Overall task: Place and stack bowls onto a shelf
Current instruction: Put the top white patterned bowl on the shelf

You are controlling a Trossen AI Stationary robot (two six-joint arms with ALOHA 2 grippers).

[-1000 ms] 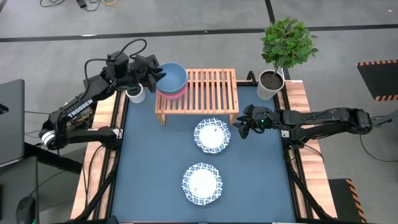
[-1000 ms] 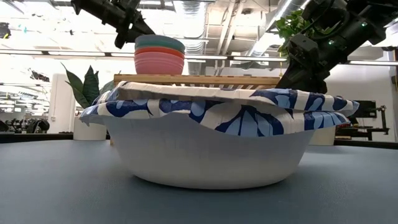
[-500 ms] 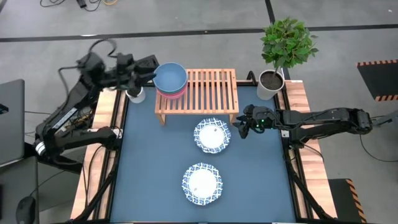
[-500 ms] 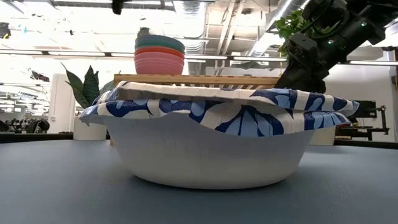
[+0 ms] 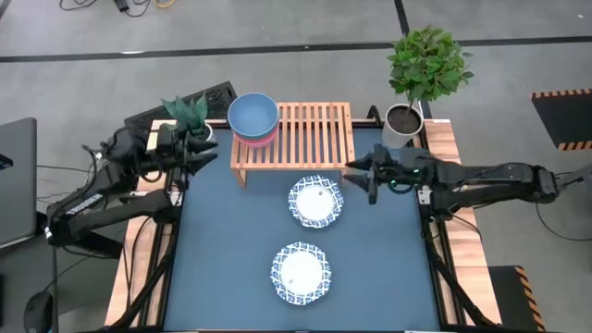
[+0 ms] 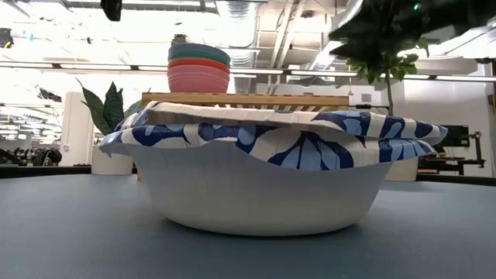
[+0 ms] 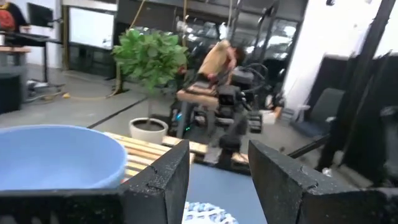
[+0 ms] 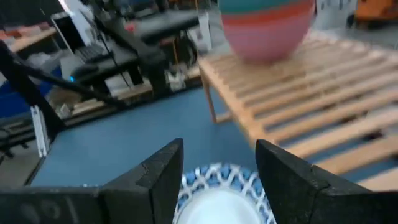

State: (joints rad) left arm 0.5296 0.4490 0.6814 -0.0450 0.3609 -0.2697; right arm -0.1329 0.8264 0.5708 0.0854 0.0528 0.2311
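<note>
Since the big blue tabletop (image 5: 222, 268) takes up most of the high view, start there: it carries the low light-wood slatted shelf (image 5: 305, 134) at its far edge and two white bowls with blue patterned rims in front of it. The nearer-to-shelf patterned bowl (image 5: 315, 202) sits just in front of the rack, the other patterned bowl (image 5: 300, 271) well apart from it, closer to the near edge. Already on the shelf's left end is a stack: the plain teal bowl (image 5: 253, 114) nested in a plain red-orange bowl, in the plain pink bowl (image 5: 256, 139).

A leafy green plant in a white pot (image 5: 416, 79) stands off the right far corner, a smaller potted plant (image 5: 190, 116) off the left.

The right end effector (image 5: 363, 172) hangs just beside the nearer patterned bowl, fingers partly open with nothing between them; its wrist view looks down on that bowl's rim. The left end effector (image 5: 199, 153) sits off the tabletop's left edge, partly parted and empty.

My guess on handling: these look like thin, light, stiff bowls with a wavy lip, probably a bit slick. I'd pinch the rim with one finger inside and one outside, and keep it level so it drops cleanly onto the shelf.
</note>
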